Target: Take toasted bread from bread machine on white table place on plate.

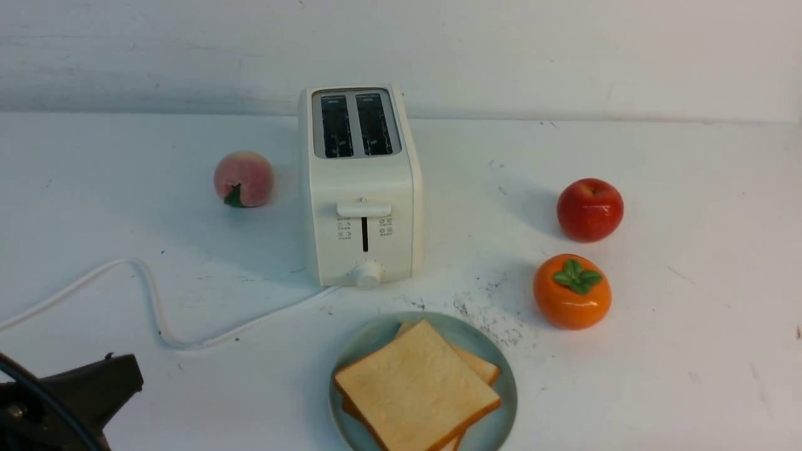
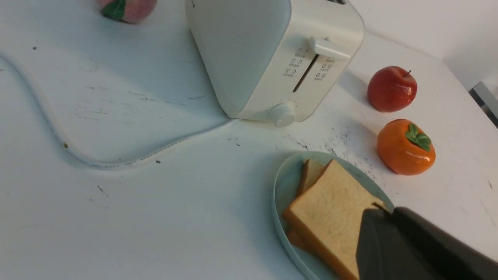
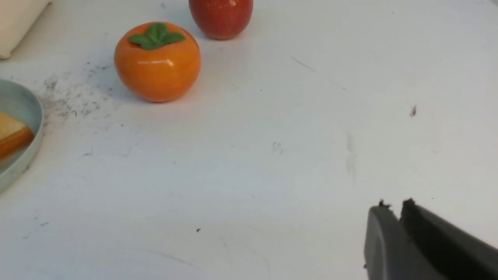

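The toasted bread is two flat square slices, soft tan on top with orange-brown edges, stacked a bit crooked on the plate. The plate is round, pale green and smooth with a low rim, and it sits at the near middle of the white table, which is flat and dull with scuffs and little black specks. Just past the plate stands the bread machine, a white box with round corners, a slider bar, a round knob and two dark slots on top with no bread in them. Its white cord curls away to the left. A fuzzy pink peach sits left of the bread machine. On the right are a shiny red apple and, nearer, a glossy orange persimmon with a green leaf cap. Only the front view looks down into the slots. The left wrist view shows the smooth side of the bread machine and the thick edge of the top slice. The right wrist view shows mostly bare table, the persimmon, and just a bit of the plate rim. The left gripper is dark and pointy, low at the near left corner, with its tip showing over the table; its jaws are pressed together and hold nothing. The right gripper hangs over bare table to the right, not seen from the front; its jaws are nearly together with a thin gap and hold nothing.
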Tool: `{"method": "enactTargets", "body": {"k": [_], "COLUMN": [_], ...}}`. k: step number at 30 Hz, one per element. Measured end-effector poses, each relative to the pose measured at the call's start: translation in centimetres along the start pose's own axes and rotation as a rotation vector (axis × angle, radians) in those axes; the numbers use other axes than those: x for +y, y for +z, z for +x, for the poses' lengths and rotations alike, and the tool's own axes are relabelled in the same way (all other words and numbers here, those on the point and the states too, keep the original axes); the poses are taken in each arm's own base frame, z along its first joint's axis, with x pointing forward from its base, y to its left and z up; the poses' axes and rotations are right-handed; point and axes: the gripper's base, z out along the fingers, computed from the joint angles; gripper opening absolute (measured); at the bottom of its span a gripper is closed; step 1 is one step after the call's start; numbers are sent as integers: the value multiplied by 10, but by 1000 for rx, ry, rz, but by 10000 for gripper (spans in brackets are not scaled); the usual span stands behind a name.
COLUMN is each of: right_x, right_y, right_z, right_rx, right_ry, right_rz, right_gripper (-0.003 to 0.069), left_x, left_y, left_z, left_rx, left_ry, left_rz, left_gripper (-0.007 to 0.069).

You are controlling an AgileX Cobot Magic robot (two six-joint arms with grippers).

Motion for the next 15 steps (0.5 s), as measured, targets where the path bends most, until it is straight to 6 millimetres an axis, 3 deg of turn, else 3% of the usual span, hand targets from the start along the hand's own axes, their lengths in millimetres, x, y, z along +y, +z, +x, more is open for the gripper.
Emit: {"method": "enactTargets", "body": {"k": [15], "right_x": [0], "right_y": [0], "right_z": [0], "right_rx": [0], "right_ry": [-3], "right_rz": [0], "right_gripper": [87], "left_x": [1], "left_y": [0], "left_z": [2], "left_rx": [15], "left_ry": [-1], "left_rz": [-11], "left_gripper": [20]}}
